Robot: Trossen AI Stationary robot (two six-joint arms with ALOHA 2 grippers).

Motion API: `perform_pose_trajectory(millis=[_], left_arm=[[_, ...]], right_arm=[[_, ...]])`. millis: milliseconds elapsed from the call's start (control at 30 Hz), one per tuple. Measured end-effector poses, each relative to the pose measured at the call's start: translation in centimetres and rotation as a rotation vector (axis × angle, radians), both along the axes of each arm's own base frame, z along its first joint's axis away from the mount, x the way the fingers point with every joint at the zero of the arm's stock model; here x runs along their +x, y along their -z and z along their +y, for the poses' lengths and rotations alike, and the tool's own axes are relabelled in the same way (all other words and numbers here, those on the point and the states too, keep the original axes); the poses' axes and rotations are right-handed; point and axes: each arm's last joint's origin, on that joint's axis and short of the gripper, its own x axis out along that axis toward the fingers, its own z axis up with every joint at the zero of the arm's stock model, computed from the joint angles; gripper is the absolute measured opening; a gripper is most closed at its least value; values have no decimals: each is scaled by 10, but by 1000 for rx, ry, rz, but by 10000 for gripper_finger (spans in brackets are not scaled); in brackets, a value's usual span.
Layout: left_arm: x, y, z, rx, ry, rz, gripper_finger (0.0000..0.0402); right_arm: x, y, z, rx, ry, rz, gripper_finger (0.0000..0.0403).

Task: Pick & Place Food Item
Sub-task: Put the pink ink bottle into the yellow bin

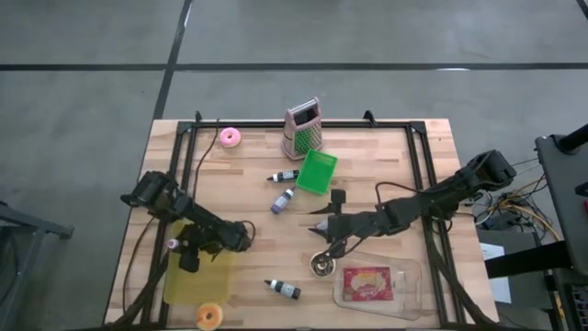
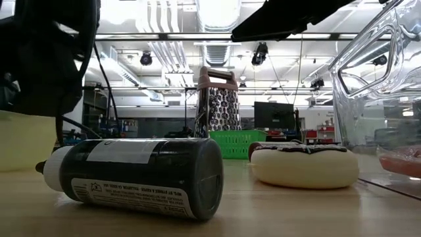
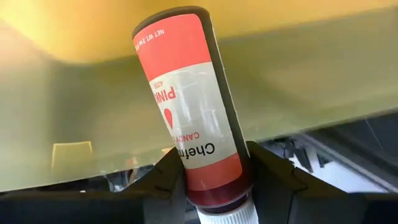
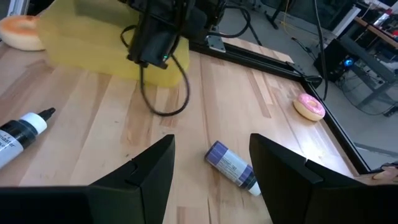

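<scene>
My left gripper (image 1: 187, 251) is shut on a small bottle with a red-and-white label (image 3: 189, 106), over the near-left yellow bin (image 1: 197, 280). My right gripper (image 1: 323, 227) is open and empty at mid-table, beside a chocolate-topped donut (image 1: 322, 265) that lies flat on the wood. The donut also shows in the low view (image 2: 304, 164). A purple bottle (image 4: 231, 164) lies on its side ahead of the right fingers. A black bottle (image 2: 138, 176) lies on its side near the front edge. My left gripper pinches the red-labelled bottle between its two fingers at the bottle's neck end (image 3: 214, 182), just past the white cap. The fingers lie across the bottle. The bottle is lifted clear, and its flat base end points away from the gripper toward the yellow bin's wall (image 3: 292, 68).
A clear container holding red packaged food (image 1: 377, 283) sits near right. An orange donut (image 1: 209, 316) lies by the front edge and a pink donut (image 1: 229, 138) at the far left. A grater (image 1: 303, 129), a green basket (image 1: 317, 172) and another small bottle (image 1: 283, 175) are at the back middle.
</scene>
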Motion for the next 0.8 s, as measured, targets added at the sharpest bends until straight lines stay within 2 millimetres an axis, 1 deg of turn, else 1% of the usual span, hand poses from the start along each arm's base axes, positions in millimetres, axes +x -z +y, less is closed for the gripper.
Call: perform_pose_trajectory(millis=[167,467,500,600,667,733,800], left_arm=[[3,0,-1,-14,4,-24,131],[6,1,0,64,15,-27,132],[6,1,0,73,15,-27,141],[6,1,0,85,15,-27,190],[6,1,0,98,15,-27,215],[6,1,0,108,16,-29,228],[6,0,0,111,14,-30,232]], right_arm=[[0,0,0,-1,0,1,203],[-2,-4,-1,4,0,-11,203],[-2,-5,-1,5,0,-13,203],[-3,-7,-1,7,0,-19,203],[-4,-8,-1,7,0,-21,203],[-4,-9,-2,7,-1,-26,203],[-5,-11,-2,5,-3,-29,203]])
